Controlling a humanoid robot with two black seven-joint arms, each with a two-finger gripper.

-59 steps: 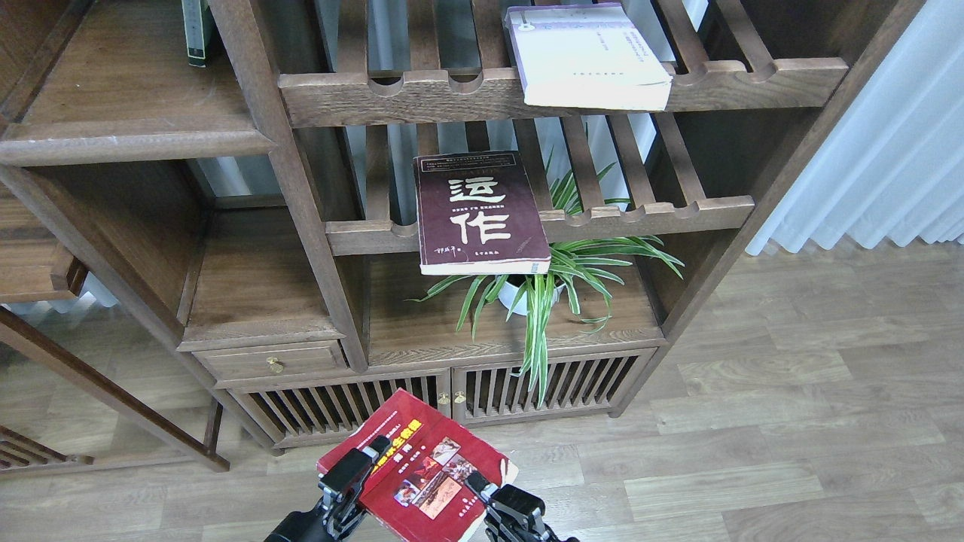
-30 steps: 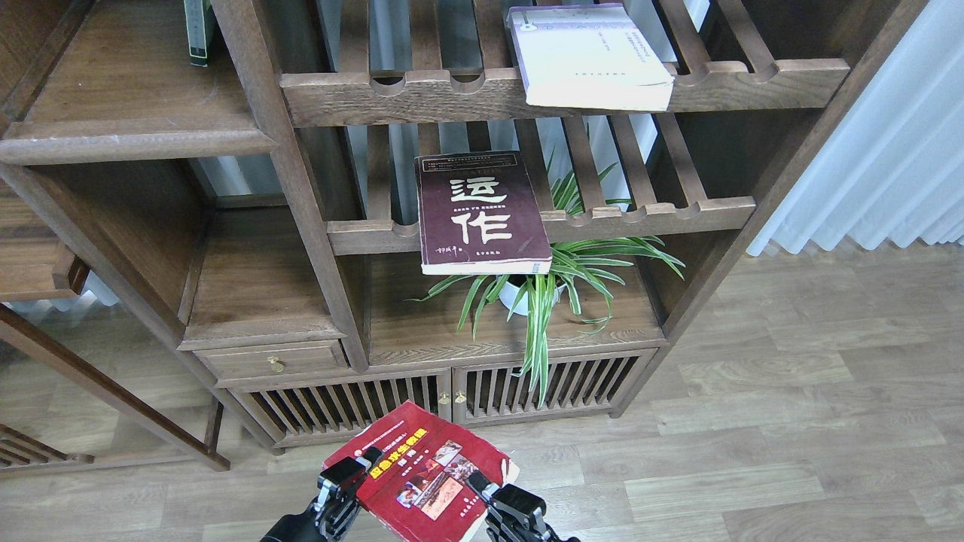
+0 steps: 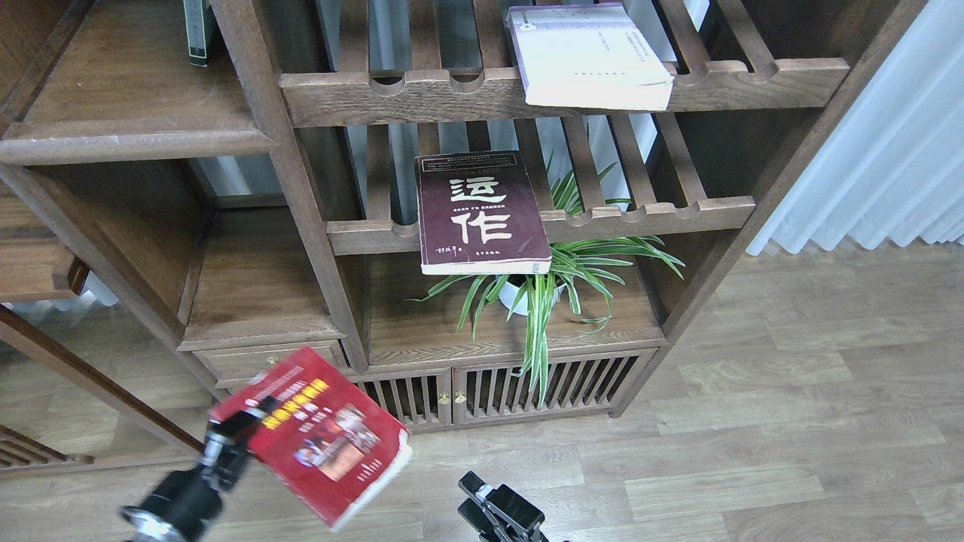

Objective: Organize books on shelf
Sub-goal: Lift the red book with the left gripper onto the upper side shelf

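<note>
My left gripper is shut on the left edge of the bright red book and holds it tilted in the air, low at the left, in front of the small drawer. My right gripper is empty and open at the bottom centre, apart from the book. The dark maroon book lies flat on the lower slatted rack and overhangs its front rail. The pale white-lavender book lies on the upper slatted rack. The solid plank shelf is at the upper left.
A dark green book stands at the back of the plank shelf. A second solid plank sits lower at the left, above a drawer. A potted spider plant stands under the maroon book. Slatted cabinet doors are below it. A curtain hangs at the right.
The right gripper let go of the red book. The left gripper carried the book to the left and slightly up, away from the right gripper.
</note>
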